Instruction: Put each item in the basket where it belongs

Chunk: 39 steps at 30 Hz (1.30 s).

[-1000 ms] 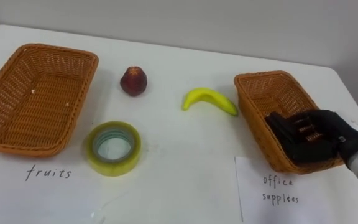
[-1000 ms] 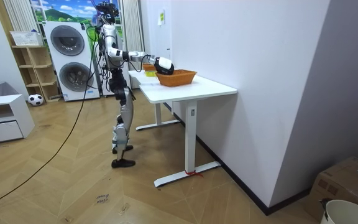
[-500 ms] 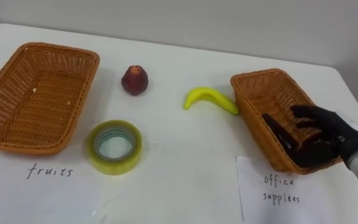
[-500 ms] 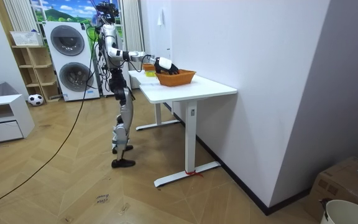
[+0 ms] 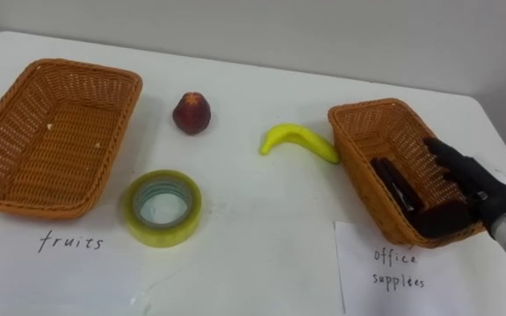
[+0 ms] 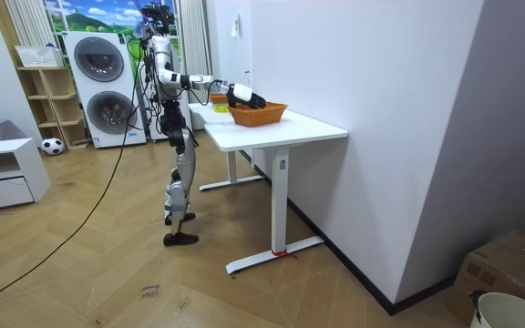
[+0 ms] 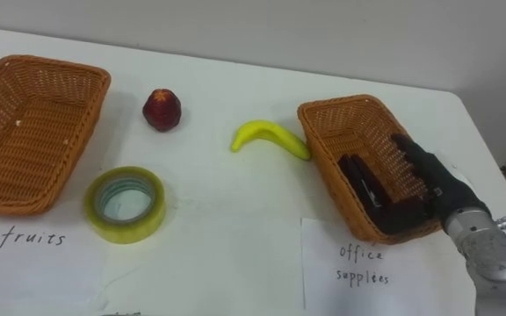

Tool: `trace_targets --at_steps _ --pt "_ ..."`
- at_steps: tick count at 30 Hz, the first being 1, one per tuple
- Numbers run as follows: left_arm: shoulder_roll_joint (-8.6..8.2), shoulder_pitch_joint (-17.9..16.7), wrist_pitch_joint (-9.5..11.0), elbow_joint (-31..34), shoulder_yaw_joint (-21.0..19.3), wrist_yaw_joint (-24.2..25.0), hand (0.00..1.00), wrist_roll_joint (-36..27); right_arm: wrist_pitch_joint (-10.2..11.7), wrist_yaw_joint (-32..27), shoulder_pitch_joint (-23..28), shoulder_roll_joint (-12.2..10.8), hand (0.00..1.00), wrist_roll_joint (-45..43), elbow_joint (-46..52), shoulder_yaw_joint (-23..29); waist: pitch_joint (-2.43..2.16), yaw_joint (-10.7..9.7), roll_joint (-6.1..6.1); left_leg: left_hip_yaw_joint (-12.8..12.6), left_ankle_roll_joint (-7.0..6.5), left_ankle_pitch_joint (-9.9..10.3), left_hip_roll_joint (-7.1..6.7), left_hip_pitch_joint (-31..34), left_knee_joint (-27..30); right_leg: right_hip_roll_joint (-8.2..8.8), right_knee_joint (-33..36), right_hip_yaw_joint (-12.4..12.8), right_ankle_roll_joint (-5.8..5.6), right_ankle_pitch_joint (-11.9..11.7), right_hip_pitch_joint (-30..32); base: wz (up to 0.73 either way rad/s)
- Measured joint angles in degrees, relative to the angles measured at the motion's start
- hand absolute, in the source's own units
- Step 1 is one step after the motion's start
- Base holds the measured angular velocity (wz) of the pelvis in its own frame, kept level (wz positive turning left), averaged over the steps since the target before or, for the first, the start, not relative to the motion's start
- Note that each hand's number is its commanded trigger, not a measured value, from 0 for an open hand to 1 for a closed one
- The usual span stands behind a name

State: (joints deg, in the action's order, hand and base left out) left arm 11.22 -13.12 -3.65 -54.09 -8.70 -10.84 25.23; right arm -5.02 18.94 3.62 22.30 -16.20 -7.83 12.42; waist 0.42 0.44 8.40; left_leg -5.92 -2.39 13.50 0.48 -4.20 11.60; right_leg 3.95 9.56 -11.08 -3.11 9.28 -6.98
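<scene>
Standing at the long side of a white desk point(image 5: 253, 228) that runs along a wall, with two washing machines point(image 6: 108, 77) behind it, the robot stretches its right arm forward over the far right part of the desk top

The larger basket point(image 5: 60, 132), wide, shallow and woven, lies at the left of the desk and holds nothing. Just below its near rim the handwritten word "fruits" point(image 5: 68, 243) can be read on the desk. The smaller basket point(image 5: 367, 118), of the same weave, lies at the right, set at a slant. Just below it is a sheet of paper point(image 5: 393, 281) with "office supplies" written by hand in two lines

The right hand point(image 5: 466, 183) hangs over the near right corner of the smaller basket, its fingers straight and spread apart over the basket's inside, its thumb along the near rim; it holds nothing

A roll of yellow tape point(image 5: 160, 208) lies flat on the desk, near the right corner of the larger basket and apart from it. A banana point(image 5: 299, 140) lies between the two baskets, one end just beside the smaller basket's left wall. A red fruit point(image 5: 191, 112) sits on the desk further back, near the larger basket's far right corner. A black oblong thing point(image 5: 392, 183) lies on the floor of the smaller basket, just left of the hand; whether the thumb touches it cannot be told
</scene>
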Motion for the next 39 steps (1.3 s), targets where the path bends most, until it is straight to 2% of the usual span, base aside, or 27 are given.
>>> trace_targets --at_steps 9,13,16,22,26,36,39 --pt "0.09 0.33 0.01 0.14 -0.08 0.19 0.0 0.08 -0.09 -0.02 -0.77 0.06 0.0 -4.49 2.1 0.03 -0.16 -0.24 -0.18 -0.09 0.0 0.0 -0.17 -0.03 -0.16 -0.02 0.04 0.14 0.0 0.0 0.06 0.0" --pt "0.06 -0.1 0.01 0.17 -0.37 0.26 0.0 0.18 -0.05 -0.57 -0.75 0.85 0.0 -4.35 9.96 0.18 -0.18 -0.43 -0.17 -0.05 0.0 0.0 -0.28 0.08 -0.18 -0.03 0.01 -0.25 0.0 0.0 0.08 0.0" --pt "0.07 -0.25 0.02 0.2 -0.67 -0.04 0.0 0.22 0.35 -2.72 -0.83 2.36 0.0 -4.11 15.83 0.75 -0.31 -0.7 0.02 -0.03 0.0 0.0 -0.27 0.17 0.01 -0.04 0.03 -0.09 0.0 0.0 0.0 0.04" --pt "0.01 -0.49 0.3 0.23 -0.78 -0.41 0.0 0.11 1.74 -8.85 -7.2 2.85 0.0 -3.23 18.23 3.05 -0.41 -0.92 0.12 0.03 0.0 -0.01 -0.21 0.31 0.25 -0.04 -0.01 0.1 0.0 0.0 -0.08 0.02" --pt "-0.22 -0.38 0.29 0.24 -0.76 -1.08 0.0 0.02 1.91 -11.69 -11.35 3.79 0.0 -2.28 20.85 3.1 -0.17 -1.23 -0.22 0.26 0.0 0.0 -0.22 0.43 0.21 -0.03 -0.01 -0.08 0.0 0.0 -0.07 0.0" --pt "-0.47 -0.18 0.28 0.73 1.3 -1.24 0.0 0.03 1.75 -13.36 -11.67 3.77 0.0 -2.22 24.96 -1.49 -0.19 0.54 -0.13 0.54 0.01 -0.01 -0.23 0.23 0.16 0.02 0.08 -0.65 0.0 0.0 -0.26 0.01" --pt "-0.37 -0.07 0.39 -0.31 1.71 -1.36 0.0 0.03 1.75 -13.47 -12.19 3.77 0.0 -1.83 24.98 -3.41 -0.12 2.24 -0.15 0.6 0.01 -0.01 -0.24 0.2 0.07 0.01 0.05 -1.12 0.0 0.0 -0.28 0.0"
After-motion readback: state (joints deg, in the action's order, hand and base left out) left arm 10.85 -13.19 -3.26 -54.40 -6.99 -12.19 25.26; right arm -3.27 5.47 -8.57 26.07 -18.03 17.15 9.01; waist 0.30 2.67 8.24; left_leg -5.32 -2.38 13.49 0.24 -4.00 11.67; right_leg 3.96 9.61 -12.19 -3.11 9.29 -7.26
